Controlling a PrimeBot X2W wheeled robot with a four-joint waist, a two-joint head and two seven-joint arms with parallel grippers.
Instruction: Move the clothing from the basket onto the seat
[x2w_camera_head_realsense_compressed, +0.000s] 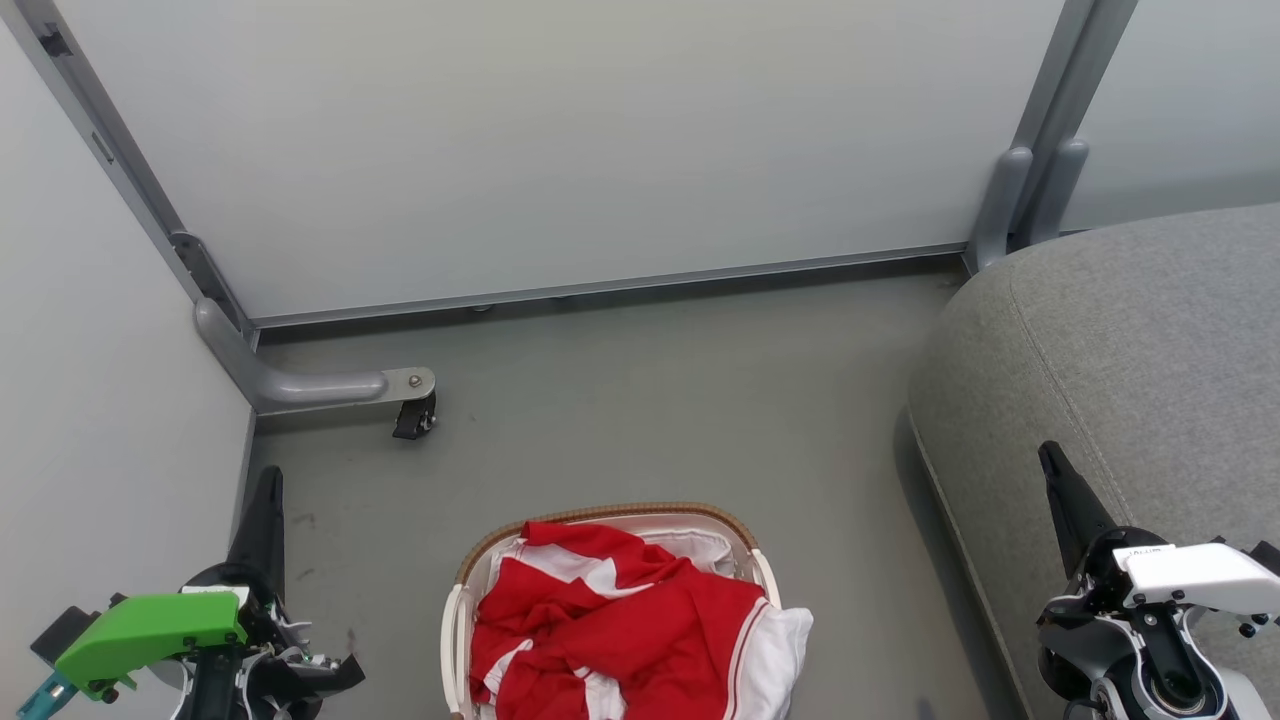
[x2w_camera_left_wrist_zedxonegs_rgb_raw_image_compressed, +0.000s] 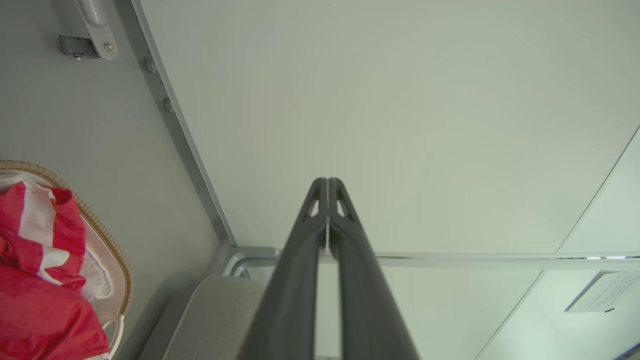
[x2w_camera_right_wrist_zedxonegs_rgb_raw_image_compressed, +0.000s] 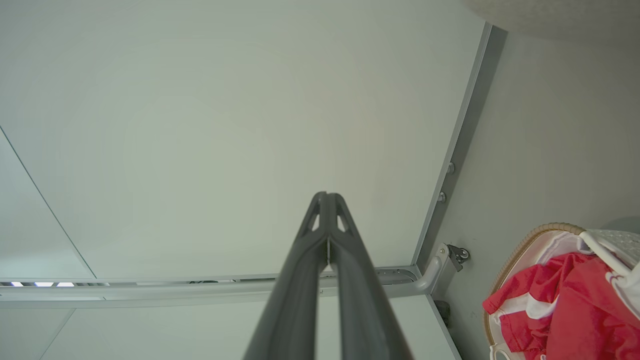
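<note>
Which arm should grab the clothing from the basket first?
Right, probably. The right pincer hangs shut by the seat edge, and the clothing drapes over the basket rim on that side, so the carry is short. The left pincer, also shut, sits on the far side from the seat.

Open floor (x2w_camera_head_realsense_compressed: 650, 400) lies between basket (x2w_camera_head_realsense_compressed: 600, 513) and seat (x2w_camera_head_realsense_compressed: 1150, 350); a caster (x2w_camera_head_realsense_compressed: 413, 418) stands beyond.

Grey floor (x2w_camera_head_realsense_compressed: 650, 400), a few dark marks near left. Pale partition panels: far panel (x2w_camera_head_realsense_compressed: 560, 140), left panel (x2w_camera_head_realsense_compressed: 90, 400). Metal foot (x2w_camera_head_realsense_compressed: 310, 385) with black caster (x2w_camera_head_realsense_compressed: 414, 418) in far-left corner. Twin grey posts (x2w_camera_head_realsense_compressed: 1030, 190) far right.
</note>
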